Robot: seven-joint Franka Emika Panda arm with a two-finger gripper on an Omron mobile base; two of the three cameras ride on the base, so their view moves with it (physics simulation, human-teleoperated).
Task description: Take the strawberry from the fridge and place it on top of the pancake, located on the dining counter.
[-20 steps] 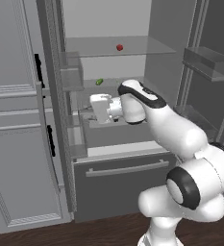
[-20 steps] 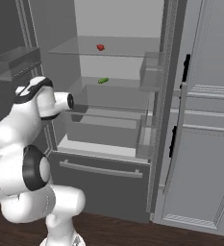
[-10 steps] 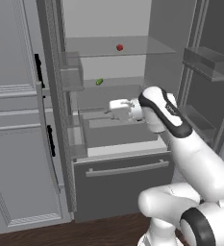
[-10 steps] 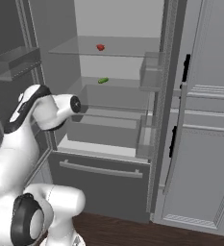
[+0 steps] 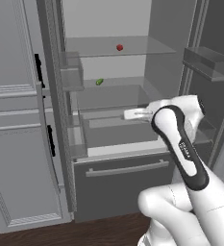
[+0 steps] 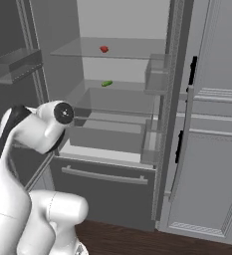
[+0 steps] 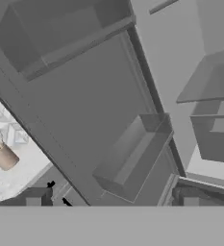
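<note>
Jaws released, standing wide with nothing between them; the gripper [image 7: 111, 201] shows only as two dark finger tips at the bottom of the hand view, tilted toward a clear door bin [image 7: 132, 156] on the inside of an open fridge door.

Left base view, left to right:
- light grey panelled cabinets [image 5: 12, 144] with black handles at far left, floor to top of view.
- fridge [image 5: 132, 57] beside them, both upper doors swung open, pale interior lit.
- strawberry [image 5: 119, 47] on the upper glass shelf [image 5: 147, 45], toward the front, alone there.
- small green oblong item [image 5: 99, 81] on the shelf below, left of centre, well apart from the strawberry.
- clear crisper drawer [image 5: 113, 127] under that; bottom drawer [image 5: 118, 185] shut, its horizontal bar across the front.
- white arm [image 5: 178, 144] rises lower right; its forward end sits level with the crisper drawer, well below the strawberry's shelf.

Right base view, left to right:
- arm [image 6: 33, 144] lower left, in front of the open left door.
- strawberry [image 6: 104, 49] on the upper shelf, green item [image 6: 107, 83] one shelf lower, slightly right.
- right door's bins [image 6: 157, 74], then cabinets [image 6: 212, 124] at far right.

Dark wood floor [image 6: 137, 241] along the bottom.
</note>
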